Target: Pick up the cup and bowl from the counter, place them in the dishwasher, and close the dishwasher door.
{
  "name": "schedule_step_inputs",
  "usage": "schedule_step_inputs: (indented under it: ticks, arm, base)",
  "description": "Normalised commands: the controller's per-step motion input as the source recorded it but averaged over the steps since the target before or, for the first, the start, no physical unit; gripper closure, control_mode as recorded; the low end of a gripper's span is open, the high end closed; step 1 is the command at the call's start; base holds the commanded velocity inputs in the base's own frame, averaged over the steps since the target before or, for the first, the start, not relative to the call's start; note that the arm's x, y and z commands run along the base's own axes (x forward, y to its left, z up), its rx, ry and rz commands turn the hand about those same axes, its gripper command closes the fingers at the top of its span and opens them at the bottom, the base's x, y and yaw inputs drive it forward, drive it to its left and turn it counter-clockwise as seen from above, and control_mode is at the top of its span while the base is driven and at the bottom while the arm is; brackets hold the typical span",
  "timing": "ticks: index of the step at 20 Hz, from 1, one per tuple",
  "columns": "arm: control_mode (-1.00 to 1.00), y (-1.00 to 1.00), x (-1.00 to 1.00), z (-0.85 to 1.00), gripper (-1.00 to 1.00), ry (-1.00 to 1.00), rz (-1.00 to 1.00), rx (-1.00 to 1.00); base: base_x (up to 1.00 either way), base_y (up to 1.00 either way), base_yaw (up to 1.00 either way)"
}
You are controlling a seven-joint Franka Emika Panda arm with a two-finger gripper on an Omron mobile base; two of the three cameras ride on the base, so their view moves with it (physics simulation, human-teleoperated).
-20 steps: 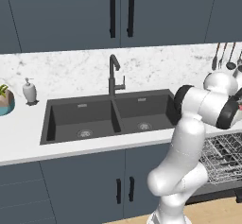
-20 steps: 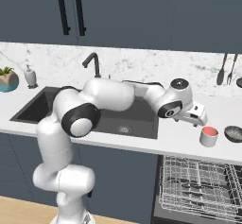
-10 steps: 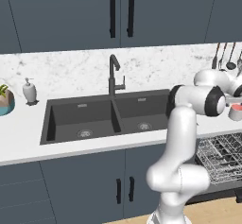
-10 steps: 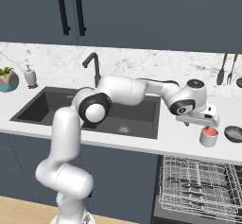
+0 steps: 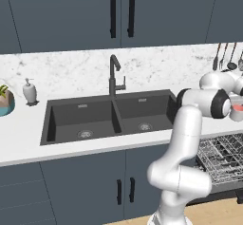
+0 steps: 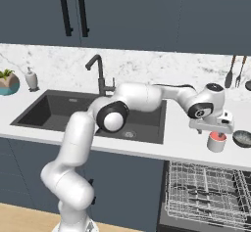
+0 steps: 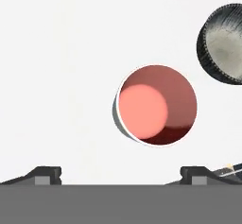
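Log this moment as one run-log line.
phase: approach | gripper: open, above cup | cup: upright on counter | bowl: beside cup | dishwasher: open

Bare counter (image 7: 61, 53) rings the cup (image 7: 156, 105) (bowl (image 7: 222, 43) near).

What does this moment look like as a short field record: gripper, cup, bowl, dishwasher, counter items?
gripper: two-finger gripper open, above the cup, holding nothing
cup: small round cup, red inside, pale outside, upright on the white marble-look counter
bowl: dark ribbed bowl with grey inside, beside the cup, apart from it
dishwasher: door open, grey wire rack showing
sink: dark double sink with black faucet
far end: white soap dispenser, teal plant pot
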Motion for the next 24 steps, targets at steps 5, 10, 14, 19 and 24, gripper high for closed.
schedule_step_inputs:
  ticks: [5,10,14,19,24]
  arm:
    - [-1.00,0.02,0.12,-0.37,-1.00,0.00,0.09,-0.03]
    - [-1.00,0.00,0.19,-0.42,-1.00,0.00,0.09,-0.09]
    - [-1.00,0.00,0.32,-0.25,-1.00,0.00,0.07,-0.09]
    - [-1.00,-0.05,0.35,-0.14,-1.00,0.00,0.06,-0.05]
    - [-1.00,-0.02,0.07,-0.25,1.00,0.02,0.04,0.00]
  base:
    - [0.00,0.00,0.00]
    - [0.00,0.00,0.00]
    - [0.00,0.00,0.00]
    - [0.00,0.00,0.00]
    - [0.00,0.00,0.00]
